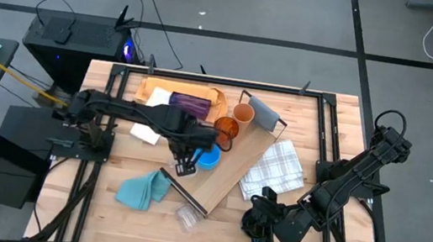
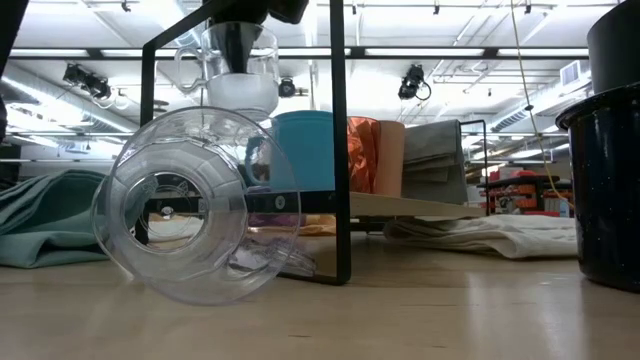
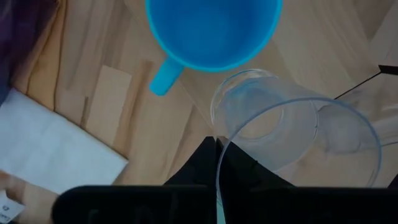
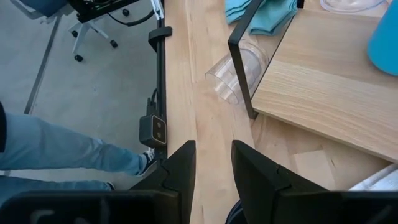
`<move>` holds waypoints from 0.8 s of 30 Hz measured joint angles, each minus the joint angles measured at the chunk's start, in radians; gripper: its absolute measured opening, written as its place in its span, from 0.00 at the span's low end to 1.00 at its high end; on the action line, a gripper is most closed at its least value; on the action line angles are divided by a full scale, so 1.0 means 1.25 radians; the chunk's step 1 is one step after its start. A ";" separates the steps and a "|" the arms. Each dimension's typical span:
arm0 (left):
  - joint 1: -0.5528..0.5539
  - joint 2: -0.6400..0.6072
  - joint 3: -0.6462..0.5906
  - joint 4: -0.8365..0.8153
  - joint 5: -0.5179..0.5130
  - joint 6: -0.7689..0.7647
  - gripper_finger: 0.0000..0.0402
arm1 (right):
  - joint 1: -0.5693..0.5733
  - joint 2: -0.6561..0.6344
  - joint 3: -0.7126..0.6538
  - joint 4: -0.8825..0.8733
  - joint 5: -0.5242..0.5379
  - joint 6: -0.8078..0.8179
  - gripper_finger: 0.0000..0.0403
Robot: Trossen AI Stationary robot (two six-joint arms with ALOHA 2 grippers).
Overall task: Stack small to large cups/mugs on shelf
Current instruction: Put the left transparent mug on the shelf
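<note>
Two arms: left at work, right waiting.
Left gripper (image 1: pixel 185 168): clamped on clear cup (image 3: pixel 292 134), over shelf (image 1: pixel 235 170), just beside blue mug (image 1: pixel 208 155).
Right gripper (image 1: pixel 261 229): fingers narrowly apart, empty, near table (image 1: pixel 341 113) front edge.
Second clear cup (image 1: pixel 184 215): on its side, beside shelf end.

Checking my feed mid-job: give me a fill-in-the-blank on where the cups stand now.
The left gripper pinches the held cup by its ___.
The mug near it is light ___.
Another clear cup lies on its ___ by the shelf frame.
The right gripper holds ___.
Missing: rim; blue; side; nothing.
</note>
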 joint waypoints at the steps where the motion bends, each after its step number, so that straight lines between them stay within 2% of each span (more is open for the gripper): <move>1: -0.004 0.000 0.000 -0.003 -0.004 -0.010 0.02 | 0.000 0.000 0.000 0.000 0.000 -0.001 0.28; 24: -0.039 0.025 0.000 0.006 0.001 -0.009 0.04 | 0.002 0.000 0.000 0.000 0.001 -0.007 0.28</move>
